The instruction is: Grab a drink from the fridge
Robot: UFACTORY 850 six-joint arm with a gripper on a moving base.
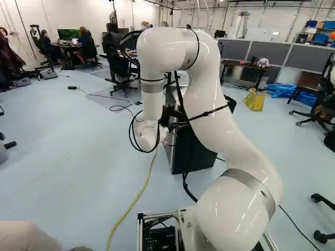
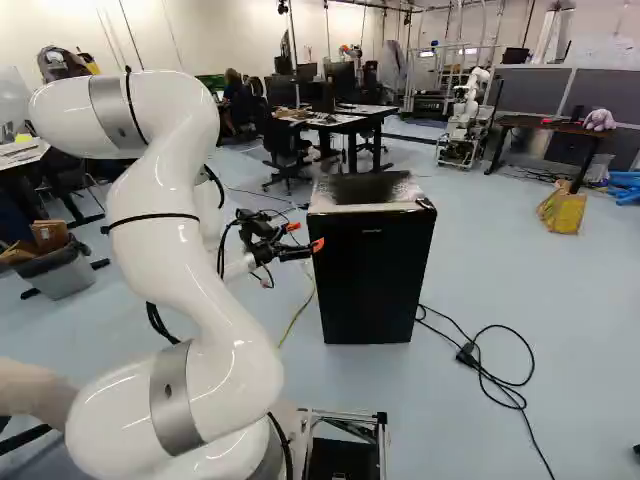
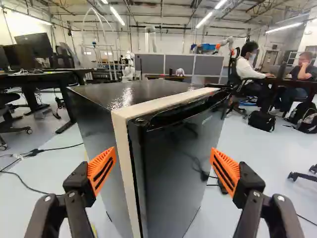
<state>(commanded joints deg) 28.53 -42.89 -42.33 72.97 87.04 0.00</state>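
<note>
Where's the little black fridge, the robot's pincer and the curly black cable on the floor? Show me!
Fridge [image 2: 368, 285]: right base view, on its door's front.
Pincer [image 3: 163, 167]: wrist view, midway between its orange fingertips.
Black cable [image 2: 466, 354]: right base view, on its thick lump.

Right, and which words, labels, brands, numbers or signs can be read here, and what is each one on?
None can be read.
Black fridge: small pale print high on its door, too small to read.
Arm's grey band, low joint: a small dark mark, too small to read.
Far background: too small and blurred to tell.
</note>
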